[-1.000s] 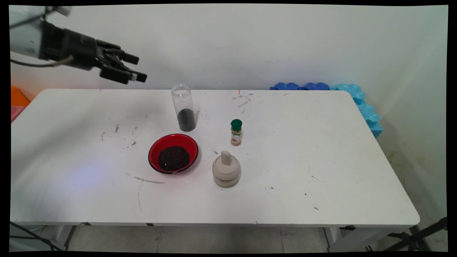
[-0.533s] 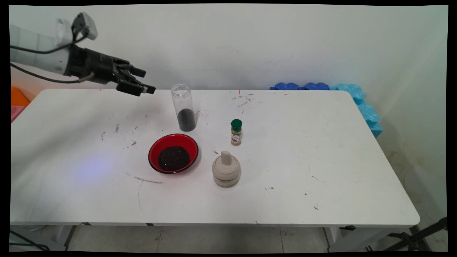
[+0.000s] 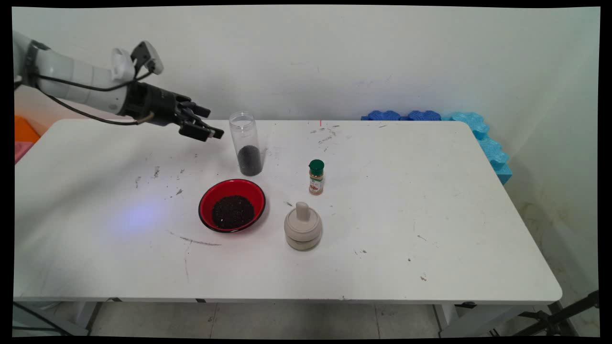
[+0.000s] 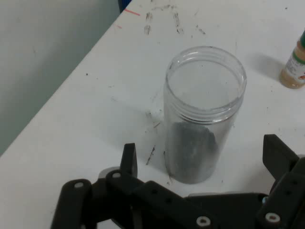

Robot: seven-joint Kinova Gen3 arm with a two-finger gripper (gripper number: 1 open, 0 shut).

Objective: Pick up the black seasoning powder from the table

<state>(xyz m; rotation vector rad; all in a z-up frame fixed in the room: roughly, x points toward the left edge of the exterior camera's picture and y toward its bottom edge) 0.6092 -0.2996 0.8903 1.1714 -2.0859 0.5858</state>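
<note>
Hovering with the hand [image 3: 209, 127] spread wide and empty, just short of the clear jar [image 3: 245, 143] standing straight ahead on the tabletop [image 3: 430, 215], dark grains at its bottom.

My arm [image 3: 76, 81] is smooth glossy white tubing, with a small white and grey camera housing perched near the wrist and thin black cables [image 3: 71, 107] looping loosely along and beneath it. A matte black wrist section carries my gripper [image 3: 210, 129], all black too, built from chunky jointed links. Up close, the gripper [image 4: 200, 157] shows flat black linkage bars pinned with round silver-ringed rivets, and its two blunt, squared black fingers [image 4: 127, 157] rise from them.
</note>
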